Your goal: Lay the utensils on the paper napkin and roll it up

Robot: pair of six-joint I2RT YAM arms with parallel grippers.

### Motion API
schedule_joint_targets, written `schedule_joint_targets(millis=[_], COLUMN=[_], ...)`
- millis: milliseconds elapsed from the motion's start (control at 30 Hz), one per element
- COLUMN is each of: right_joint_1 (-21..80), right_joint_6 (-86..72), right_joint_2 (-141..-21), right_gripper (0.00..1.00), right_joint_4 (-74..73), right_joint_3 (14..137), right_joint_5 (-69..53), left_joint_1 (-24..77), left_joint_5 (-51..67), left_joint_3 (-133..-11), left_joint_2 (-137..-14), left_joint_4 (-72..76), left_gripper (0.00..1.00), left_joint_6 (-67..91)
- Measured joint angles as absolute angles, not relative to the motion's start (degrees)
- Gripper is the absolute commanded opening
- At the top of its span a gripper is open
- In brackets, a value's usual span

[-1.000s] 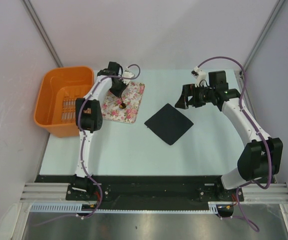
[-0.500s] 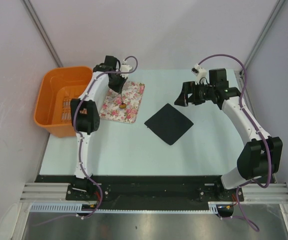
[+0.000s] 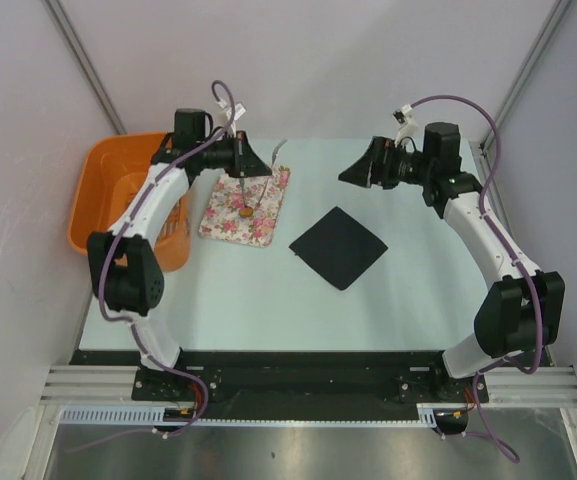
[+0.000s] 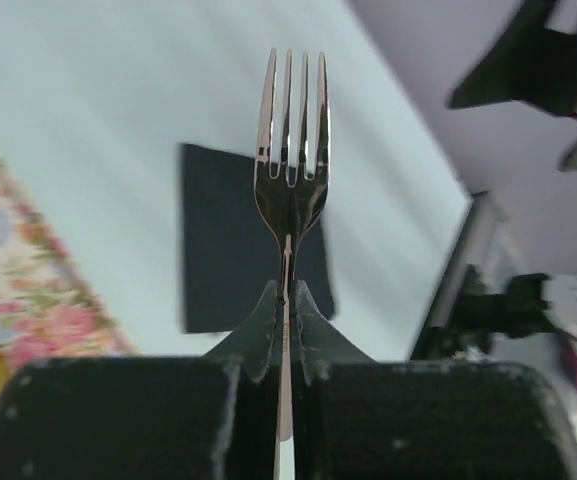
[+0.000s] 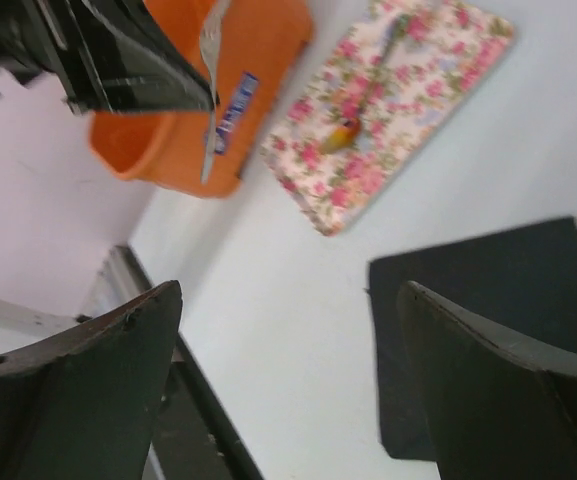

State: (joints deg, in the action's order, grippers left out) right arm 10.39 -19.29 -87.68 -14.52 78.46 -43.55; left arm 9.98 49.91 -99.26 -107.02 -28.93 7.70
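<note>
Two left fingers [image 4: 118, 420] clamp the fork [image 4: 290, 190] upright.

Left tool [image 4: 284, 310] clamped on fork [image 4: 291, 150] handle, tines upward; black napkin [image 4: 218, 250] behind, floral cloth [image 4: 28, 290] left.

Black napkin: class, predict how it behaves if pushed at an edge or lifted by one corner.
The black napkin lies thin and flat on the table, so it is probably light and may slide or crumple if pushed. Lifted by one corner, it would likely droop.
</note>
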Motion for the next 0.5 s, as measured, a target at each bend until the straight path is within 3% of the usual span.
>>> schedule_joint_targets(millis=[267, 500], right_joint_1=[12.75, 17.87], right_joint_6=[-40.07, -50.63], right_joint_2=[-88.09, -90.41], right_gripper=[0.82, 0.73], right_joint_4=[5.54, 16.71], right_joint_3=[78.15, 77.23], right_joint_5=[-50.72, -52.6], left_joint_1=[11.6, 15.29], left_joint_5=[59.11, 59.77], left_joint_3=[-76.31, -67.7], left_joint_2=[-94.35, -92.99], left_joint_4=[9.34, 31.57], left_gripper=[0.0, 0.0], left_joint_6=[40.71, 58.78])
